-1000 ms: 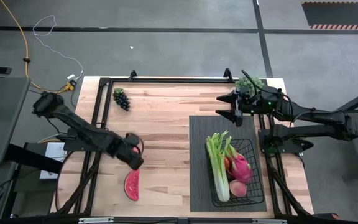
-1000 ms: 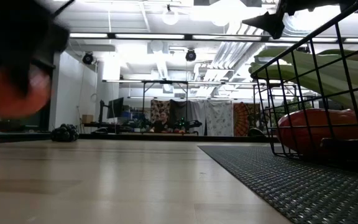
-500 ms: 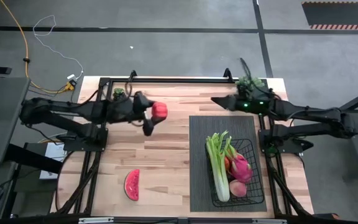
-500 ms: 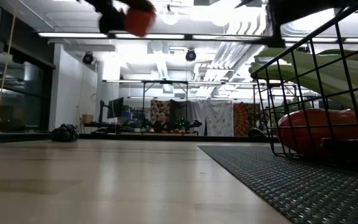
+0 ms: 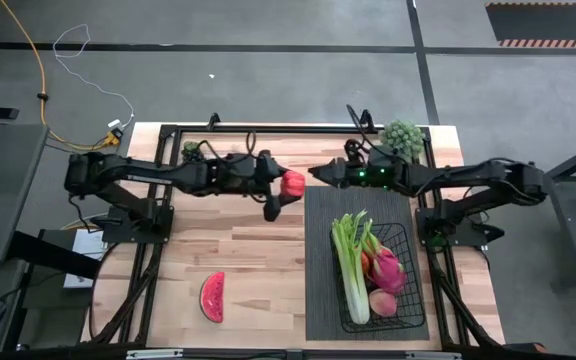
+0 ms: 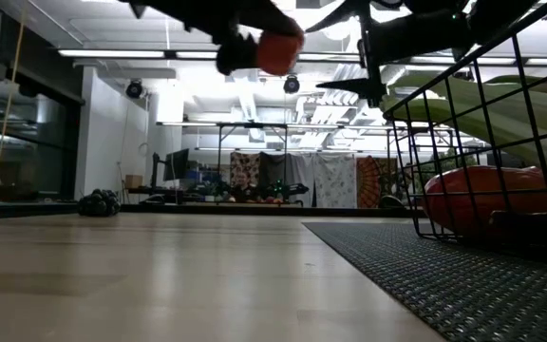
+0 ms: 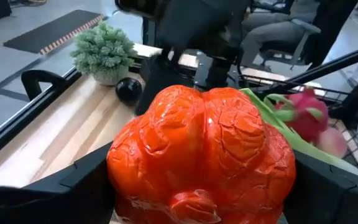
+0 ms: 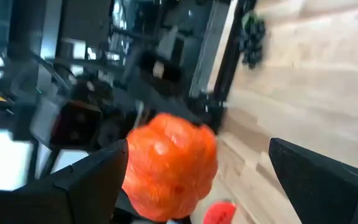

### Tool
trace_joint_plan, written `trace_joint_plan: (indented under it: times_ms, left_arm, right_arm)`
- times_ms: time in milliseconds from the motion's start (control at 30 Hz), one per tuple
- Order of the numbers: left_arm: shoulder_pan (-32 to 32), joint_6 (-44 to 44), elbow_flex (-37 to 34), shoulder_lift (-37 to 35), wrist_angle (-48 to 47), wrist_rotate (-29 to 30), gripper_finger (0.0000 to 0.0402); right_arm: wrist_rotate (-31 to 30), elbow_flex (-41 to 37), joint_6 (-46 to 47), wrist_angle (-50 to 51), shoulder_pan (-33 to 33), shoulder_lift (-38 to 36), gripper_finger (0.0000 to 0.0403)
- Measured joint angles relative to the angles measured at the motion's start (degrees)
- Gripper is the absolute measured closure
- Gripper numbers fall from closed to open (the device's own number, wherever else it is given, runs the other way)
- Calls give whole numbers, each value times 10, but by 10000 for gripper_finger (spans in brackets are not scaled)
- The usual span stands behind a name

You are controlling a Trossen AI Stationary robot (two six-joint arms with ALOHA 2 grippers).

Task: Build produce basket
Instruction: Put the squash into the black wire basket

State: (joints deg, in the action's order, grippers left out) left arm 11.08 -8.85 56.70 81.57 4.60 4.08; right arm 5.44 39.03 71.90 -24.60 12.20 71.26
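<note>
A lumpy red-orange fruit (image 5: 292, 183) (image 7: 204, 149) hangs in the air over the table's middle, in my left gripper (image 5: 280, 192), which is shut on it. My right gripper (image 5: 318, 172) (image 8: 204, 186) is open and level, pointing at the fruit from the right. Its fingers stand just short of the fruit (image 8: 169, 165) without touching it. The black wire basket (image 5: 409, 250) sits on the ribbed mat (image 5: 320, 215) and holds celery (image 5: 348, 265), a dragon fruit (image 5: 388, 268) and a peach (image 5: 382, 302). A watermelon slice (image 5: 212, 296) lies near left, and grapes (image 8: 252, 37) lie far left. My left gripper pinches the red-orange fruit between its two fingers (image 7: 73, 180), one on each flank (image 7: 129, 155). The fingers come level from the table's left. The fruit is lifted clear of the table, high above the wood (image 6: 278, 52).
A small potted green plant (image 5: 402, 135) stands at the far right corner, with a small dark ball (image 7: 129, 90) beside it. The table frame's black rail runs along the far edge. Bare wood lies between the watermelon slice and the mat.
My left gripper has carried the red-orange fruit up from beside the watermelon slice, toward the far edge, then right to the mat's far left corner. My right gripper has moved toward the table's left, up to the fruit.
</note>
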Motion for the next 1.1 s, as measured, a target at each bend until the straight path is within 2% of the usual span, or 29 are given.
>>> trace_joint_plan:
  times_ms: [200, 367, 633, 800, 1000, 1100]
  left_arm:
    - [2, 1, 52, 51, -5, 3, 66]
    - [1, 1, 76, 67, -6, 12, 65]
    - [1, 0, 76, 70, 9, 15, 65]
    - [1, -1, 76, 70, 37, 38, 64]
    - [1, 3, 77, 75, 53, 8, 64]
    - [-3, -6, 78, 81, 87, 13, 64]
  right_arm:
    - [19, 0, 21, -53, -21, 25, 25]
    - [8, 0, 27, -73, -42, 31, 25]
    - [-31, -1, 58, -81, -54, 31, 25]
    - [-52, -1, 84, -92, -62, 30, 25]
    - [-63, 1, 97, -106, -71, 31, 25]
    - [-66, 1, 95, -126, -76, 32, 25]
